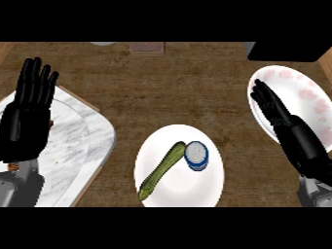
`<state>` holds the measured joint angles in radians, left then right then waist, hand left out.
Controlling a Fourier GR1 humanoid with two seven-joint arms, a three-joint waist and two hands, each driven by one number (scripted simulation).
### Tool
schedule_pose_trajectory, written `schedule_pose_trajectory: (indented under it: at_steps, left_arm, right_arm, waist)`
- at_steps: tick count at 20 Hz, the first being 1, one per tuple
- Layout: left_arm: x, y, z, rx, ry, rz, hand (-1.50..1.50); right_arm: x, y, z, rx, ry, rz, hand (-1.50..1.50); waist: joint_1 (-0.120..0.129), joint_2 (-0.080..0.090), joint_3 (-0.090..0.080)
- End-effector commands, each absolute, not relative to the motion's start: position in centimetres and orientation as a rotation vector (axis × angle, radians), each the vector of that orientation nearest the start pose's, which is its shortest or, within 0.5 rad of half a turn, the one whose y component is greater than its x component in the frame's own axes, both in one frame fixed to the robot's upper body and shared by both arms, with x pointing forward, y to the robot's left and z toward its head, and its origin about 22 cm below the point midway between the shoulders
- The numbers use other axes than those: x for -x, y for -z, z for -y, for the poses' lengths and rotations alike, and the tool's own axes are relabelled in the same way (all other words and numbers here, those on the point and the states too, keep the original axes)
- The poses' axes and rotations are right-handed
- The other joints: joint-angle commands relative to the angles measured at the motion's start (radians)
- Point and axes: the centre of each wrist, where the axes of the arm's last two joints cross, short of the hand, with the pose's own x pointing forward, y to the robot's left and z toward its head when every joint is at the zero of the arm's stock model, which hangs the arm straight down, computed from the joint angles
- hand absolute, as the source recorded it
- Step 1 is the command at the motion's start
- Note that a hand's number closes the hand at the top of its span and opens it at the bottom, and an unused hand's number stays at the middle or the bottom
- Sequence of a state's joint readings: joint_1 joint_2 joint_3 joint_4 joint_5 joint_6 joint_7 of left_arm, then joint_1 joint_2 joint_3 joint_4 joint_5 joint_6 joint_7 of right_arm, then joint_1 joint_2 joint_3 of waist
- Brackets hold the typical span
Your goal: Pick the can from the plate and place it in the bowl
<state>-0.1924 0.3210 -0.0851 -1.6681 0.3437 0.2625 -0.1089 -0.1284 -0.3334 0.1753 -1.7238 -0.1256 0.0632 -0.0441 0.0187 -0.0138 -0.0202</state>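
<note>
A blue can (196,155) with a silver top stands upright on a white plate (197,187) at the lower middle of the wooden counter. A green cucumber (161,170) lies on the same plate, just left of the can. A white bowl (312,99) with pink speckles sits at the right. My right hand (287,126) is open, fingers straight, over the bowl's left rim and to the right of the can, touching neither. My left hand (26,114) rests open with fingers up at the left edge.
A marble board (82,141) lies at the left under my left hand. A black object (290,51) sits at the top right behind the bowl. A small reddish item (148,47) lies at the counter's far edge.
</note>
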Motion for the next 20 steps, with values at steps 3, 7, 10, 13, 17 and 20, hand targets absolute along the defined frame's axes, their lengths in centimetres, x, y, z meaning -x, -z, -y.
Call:
schedule_pose_trajectory:
  at_steps: [3, 7, 10, 13, 17, 20]
  left_arm:
    - [-27.7, -8.0, -27.1, -0.249, 0.017, 1.839, 0.00]
    - [-27.3, -6.1, -29.6, -0.377, 0.083, 1.693, 0.00]
    - [-27.9, -6.2, -27.0, -0.391, 0.147, 1.658, 0.00]
    - [-27.8, -7.6, -27.4, -0.427, 0.152, 1.667, 0.00]
    - [-27.3, -6.6, -27.7, -0.389, 0.168, 1.654, 0.00]
    - [-27.1, -7.1, -26.1, -0.392, 0.152, 1.651, 0.00]
  right_arm:
    - [-26.3, -6.6, 24.9, -0.249, -0.351, 1.851, 1.50]
    - [-26.5, -8.9, 32.4, 0.413, -0.472, 1.791, 1.50]
    - [-25.2, -2.6, 29.8, 0.211, 0.012, 1.890, -1.50]
    - [-22.5, -1.2, 30.1, 0.053, -0.221, 1.997, -1.50]
    - [-22.5, -4.8, 28.7, 0.173, -0.483, 1.983, -1.50]
    - [-23.0, -8.5, 30.1, 0.246, -0.623, 1.874, -1.50]
  waist:
    - [-0.016, 0.015, 0.022]
    - [-0.083, 0.017, 0.009]
    - [-0.038, 0.018, 0.024]
    - [-0.024, 0.012, 0.022]
    - [-0.020, 0.010, 0.019]
    - [-0.016, 0.009, 0.019]
